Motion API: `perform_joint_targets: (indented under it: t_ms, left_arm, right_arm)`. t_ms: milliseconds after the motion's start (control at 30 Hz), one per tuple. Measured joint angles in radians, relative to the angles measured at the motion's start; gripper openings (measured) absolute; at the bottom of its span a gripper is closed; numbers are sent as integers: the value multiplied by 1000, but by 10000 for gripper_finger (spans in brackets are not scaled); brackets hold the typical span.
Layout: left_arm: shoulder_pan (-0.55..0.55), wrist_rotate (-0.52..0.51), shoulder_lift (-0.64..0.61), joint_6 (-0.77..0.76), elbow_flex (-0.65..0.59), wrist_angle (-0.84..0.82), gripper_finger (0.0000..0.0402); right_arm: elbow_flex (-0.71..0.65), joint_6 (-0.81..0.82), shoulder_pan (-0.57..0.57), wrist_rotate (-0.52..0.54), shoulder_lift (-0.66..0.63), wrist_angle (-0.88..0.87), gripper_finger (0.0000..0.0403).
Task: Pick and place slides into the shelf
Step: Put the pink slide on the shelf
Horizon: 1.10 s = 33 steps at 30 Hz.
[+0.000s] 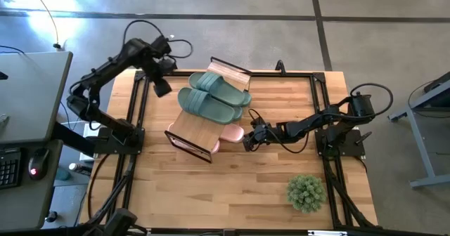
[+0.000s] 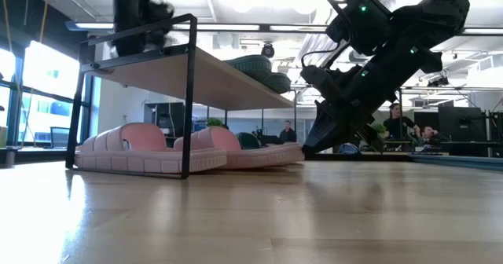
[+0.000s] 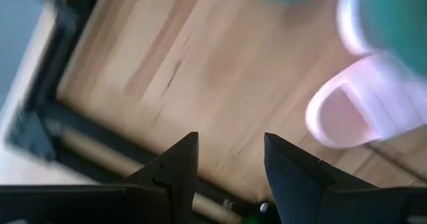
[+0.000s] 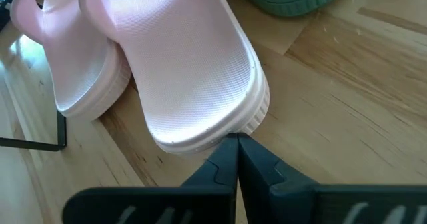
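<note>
the right claw (image 4: 235, 144), its dark fingers pressed fully together and holding nothing, sits low on the worktop with its tip against the heel end of a pale pink rubber slide (image 4: 193, 77), seemingly nudging it in under the shelf. that slide and its mate (image 2: 130, 150) lie side by side on the light wooden worktop (image 1: 267, 187) beneath the low shelf of pale bamboo plank and thin black wire frame (image 1: 193, 130). two sage green slides (image 1: 211, 95) with ridged soles rest on the plank top. the left claw (image 3: 230, 167) hangs raised near the worktop's far left edge, partly open and empty. the task looks nearly finished; only seating the pink pair seems left.
</note>
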Motion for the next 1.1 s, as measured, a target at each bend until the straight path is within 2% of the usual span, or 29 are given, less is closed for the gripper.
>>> perform_joint_targets:
  t_ms: [200,467,600,800,967,1100]
  left_arm:
    - [0,13,-1,-80,-86,67,106]
    - [-28,-72,0,-152,-143,126,10]
    - [-41,-129,2,-202,-160,162,15]
    - [-42,36,-24,-209,-210,265,15]
    - [-42,199,-104,-279,-246,484,4]
    - [-42,228,-218,-318,-268,596,2]
  right_arm:
    - [0,-6,0,0,0,2,0]
    - [0,-16,0,-15,0,1,0]
    - [0,-24,0,-18,0,3,0]
    - [0,-33,0,-19,0,4,0]
    - [0,-42,0,-24,0,4,0]
    - [0,-48,0,-24,0,4,0]
